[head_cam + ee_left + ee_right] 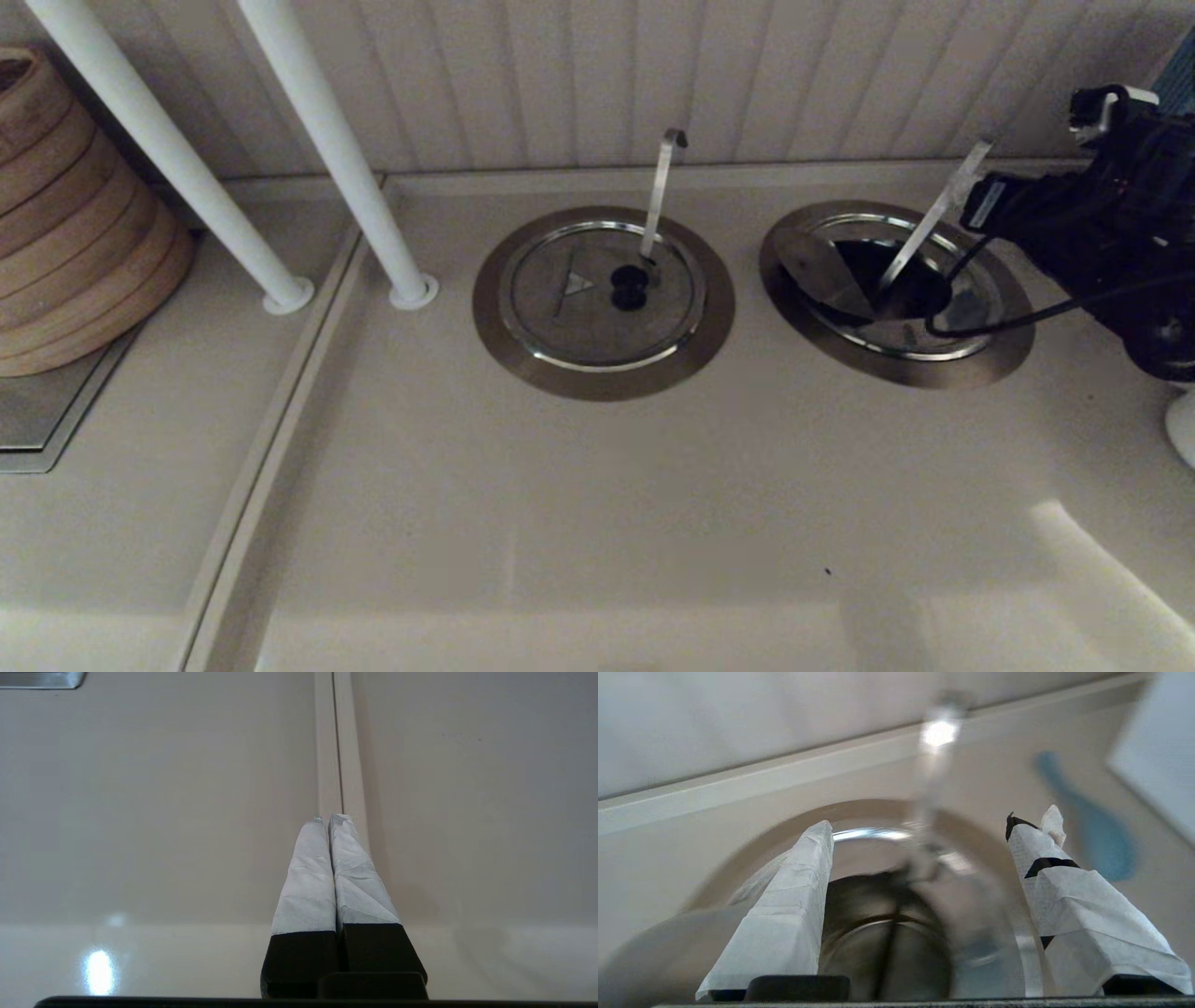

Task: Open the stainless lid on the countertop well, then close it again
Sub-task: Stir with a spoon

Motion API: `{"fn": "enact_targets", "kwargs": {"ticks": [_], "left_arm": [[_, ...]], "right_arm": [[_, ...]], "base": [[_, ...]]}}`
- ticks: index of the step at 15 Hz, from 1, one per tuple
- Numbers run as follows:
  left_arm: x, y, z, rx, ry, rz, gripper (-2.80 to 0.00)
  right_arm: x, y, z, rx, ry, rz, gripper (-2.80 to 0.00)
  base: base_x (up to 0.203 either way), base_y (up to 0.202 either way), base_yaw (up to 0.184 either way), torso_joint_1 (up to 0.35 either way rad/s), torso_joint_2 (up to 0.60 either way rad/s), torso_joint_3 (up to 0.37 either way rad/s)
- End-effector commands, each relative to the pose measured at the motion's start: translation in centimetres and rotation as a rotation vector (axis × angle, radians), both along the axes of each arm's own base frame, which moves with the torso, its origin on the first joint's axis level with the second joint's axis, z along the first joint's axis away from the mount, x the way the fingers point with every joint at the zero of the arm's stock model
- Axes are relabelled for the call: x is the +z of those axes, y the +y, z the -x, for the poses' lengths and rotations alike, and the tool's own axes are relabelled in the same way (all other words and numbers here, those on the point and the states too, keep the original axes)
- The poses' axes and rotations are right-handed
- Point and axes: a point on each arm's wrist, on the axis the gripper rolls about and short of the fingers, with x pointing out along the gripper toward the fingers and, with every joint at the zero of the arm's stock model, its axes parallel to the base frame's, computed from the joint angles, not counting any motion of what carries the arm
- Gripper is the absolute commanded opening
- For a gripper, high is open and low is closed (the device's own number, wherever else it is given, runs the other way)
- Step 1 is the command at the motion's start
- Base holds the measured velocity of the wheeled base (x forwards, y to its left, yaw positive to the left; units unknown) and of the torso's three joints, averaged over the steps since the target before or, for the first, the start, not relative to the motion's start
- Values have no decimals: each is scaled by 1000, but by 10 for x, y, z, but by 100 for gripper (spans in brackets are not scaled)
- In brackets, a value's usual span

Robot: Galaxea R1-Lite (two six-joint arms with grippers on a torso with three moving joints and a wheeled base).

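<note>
Head view, right end effector (920, 826) spread beside tilted stainless lid (822, 266), hook-ended handle (924, 229) between, left end effector (327, 819) clenched.

Black right gripper (920, 830) (white-taped fingers (784, 914)), trailing black cable (1018, 317).

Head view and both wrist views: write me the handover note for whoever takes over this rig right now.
Left claw: shut, empty, parked over bare countertop.
Right claw: open, holding nothing, hovering just over the countertop well.
Stainless lid: tilted in the well rather than seated flat, with a dark opening showing beside the hook-tipped handle.
Twin lid: closed.
Done: the lid appears opened.
Left: lower it flat until the well is covered.
</note>
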Motion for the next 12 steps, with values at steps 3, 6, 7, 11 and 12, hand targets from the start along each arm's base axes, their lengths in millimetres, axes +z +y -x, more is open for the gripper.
{"fn": "enact_targets", "kwargs": {"ticks": [3,6,7,11,12], "left_arm": [[0,0,0,1,1,1,-280],[0,0,0,1,1,1,-280],[0,0,0,0,1,1,-280],[0,0,0,0,1,1,-280],[0,0,0,1,1,1,-280]], "right_arm": [[-4,-37,-44,-85,-7,1,0],[2,-47,-69,-93,16,-2,0],[-3,-48,-77,-89,36,-6,0],[-6,-36,-93,-42,28,-29,0],[-6,-35,-93,-39,27,-35,0]], "base": [[0,0,0,0,0,0],[0,0,0,0,0,0],[0,0,0,0,0,0],[0,0,0,0,0,0],[0,0,0,0,0,0]]}}
